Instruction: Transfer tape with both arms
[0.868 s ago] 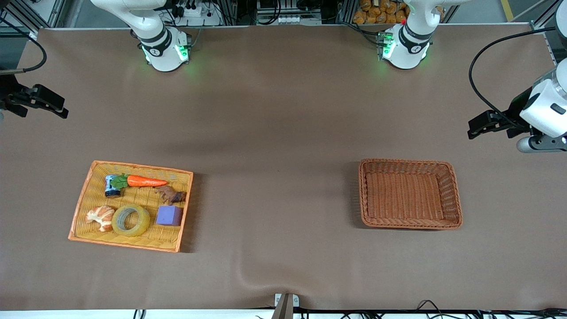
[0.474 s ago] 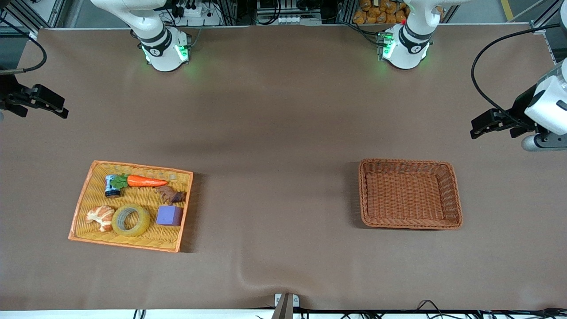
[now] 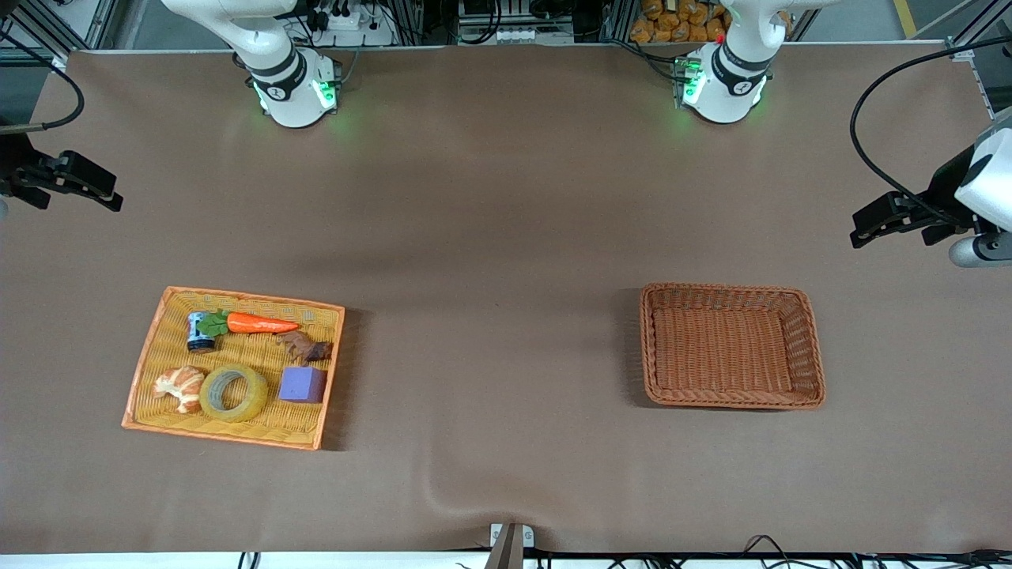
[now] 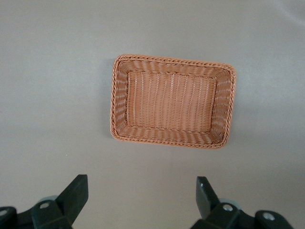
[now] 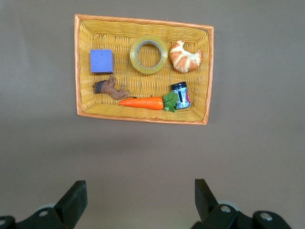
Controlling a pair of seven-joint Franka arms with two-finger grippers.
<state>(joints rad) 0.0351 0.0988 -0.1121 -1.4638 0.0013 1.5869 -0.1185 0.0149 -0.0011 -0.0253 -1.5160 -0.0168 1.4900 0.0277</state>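
The tape [image 3: 233, 393], a yellowish translucent roll, lies flat in the orange tray [image 3: 237, 296] between a croissant [image 3: 179, 387] and a purple block [image 3: 302, 385]. The right wrist view shows the tape [image 5: 149, 55] in the tray [image 5: 143, 19] well below my right gripper [image 5: 141, 193], which is open and empty. In the front view the right gripper [image 3: 107, 191] hangs high over the right arm's end of the table. My left gripper [image 3: 866, 225] is up over the left arm's end of the table. It [image 4: 142, 191] is open, with nothing between its fingers.
A brown wicker basket [image 3: 731, 289] stands toward the left arm's end and is seen from above as the basket [image 4: 174, 59] in the left wrist view. The tray also holds a carrot [image 3: 261, 323], a small dark can [image 3: 199, 332] and a brown toy animal [image 3: 304, 348].
The left gripper has drifted outward toward the left arm's end of the table. The right arm and everything in the tray have stayed where they were.
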